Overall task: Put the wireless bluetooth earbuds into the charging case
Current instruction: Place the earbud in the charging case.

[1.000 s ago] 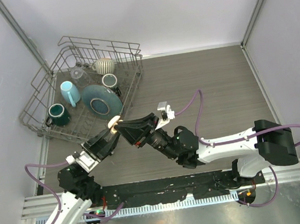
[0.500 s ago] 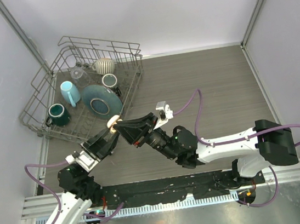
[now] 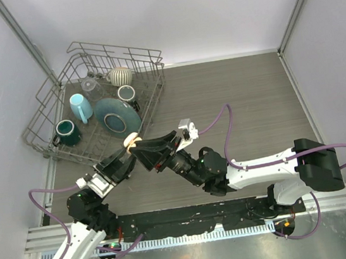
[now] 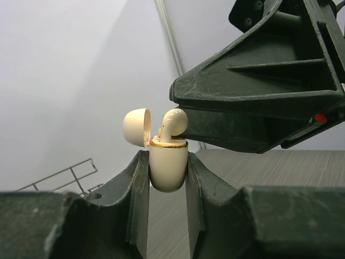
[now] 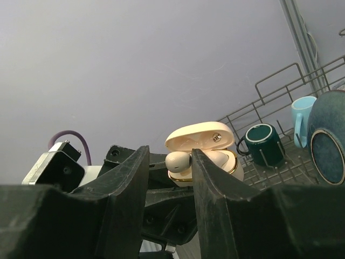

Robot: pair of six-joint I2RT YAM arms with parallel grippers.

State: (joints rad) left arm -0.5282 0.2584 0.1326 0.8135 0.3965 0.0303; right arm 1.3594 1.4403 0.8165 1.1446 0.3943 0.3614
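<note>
Left jaws: narrow, clamped on the lower body of the charging case, held upright above the counter at 9 o'clock of its centre. Lid hinged open toward 10 o'clock.

Earbud: white, stem down in the case, rounded head standing proud of the gold rim.

Right jaws: narrowly parted, flanking the earbud, with a gap showing on one side. They approach from 4 o'clock.

Dish rack at 10 o'clock holds a dark green mug, a pale blue mug and a blue plate, close behind the case.
</note>
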